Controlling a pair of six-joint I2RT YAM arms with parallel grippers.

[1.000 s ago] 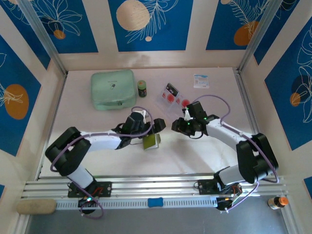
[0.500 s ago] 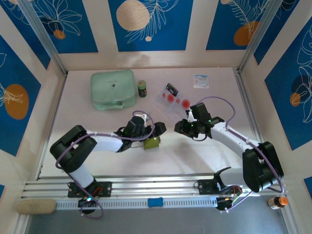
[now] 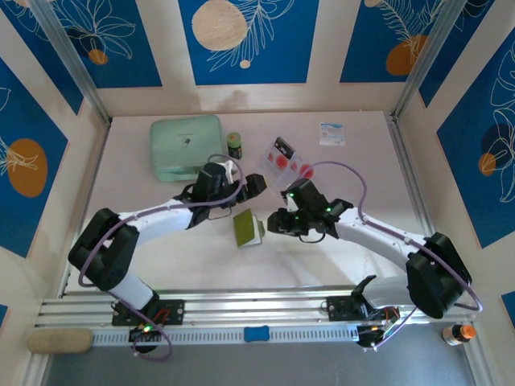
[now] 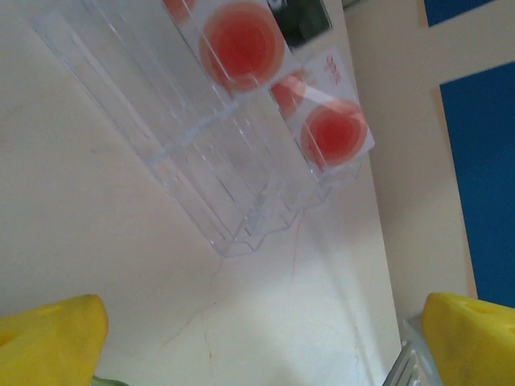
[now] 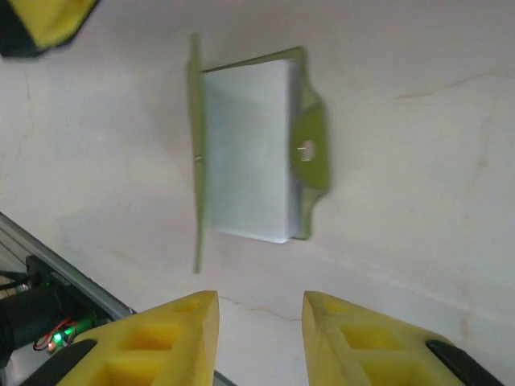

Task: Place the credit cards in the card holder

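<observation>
Two arms reach over the tabletop (image 3: 161,249) toward its middle, where the card holder (image 3: 248,228) sits propped partly open, touched by neither tool. From the right wrist, the card holder (image 5: 249,173) shows a pale grey sleeve face with olive-green edging and a snap tab on one side.

The right tool (image 3: 275,223) sits just beside the holder, on the side toward the tabletop's right edge. Its yellow fingers (image 5: 173,342) stand a little apart with nothing between them, and the right tool (image 5: 261,322) points at the holder without reaching it.

The left tool (image 3: 251,186) is on the holder's far side, between it and the clear tray (image 3: 278,173). From the left wrist, the left tool (image 4: 261,342) has its yellow fingers (image 4: 56,338) spread wide and holds nothing.

The credit cards (image 3: 281,158) stand tilted in the tray, toward the far edge and a little right of centre. The left wrist view shows the tray (image 4: 201,177) with its slots and red-circled credit cards (image 4: 334,133) at its far end.

Near the far edge lie a mint-green zip case (image 3: 187,147), a small green jar (image 3: 234,145) and a white packet (image 3: 331,133).
</observation>
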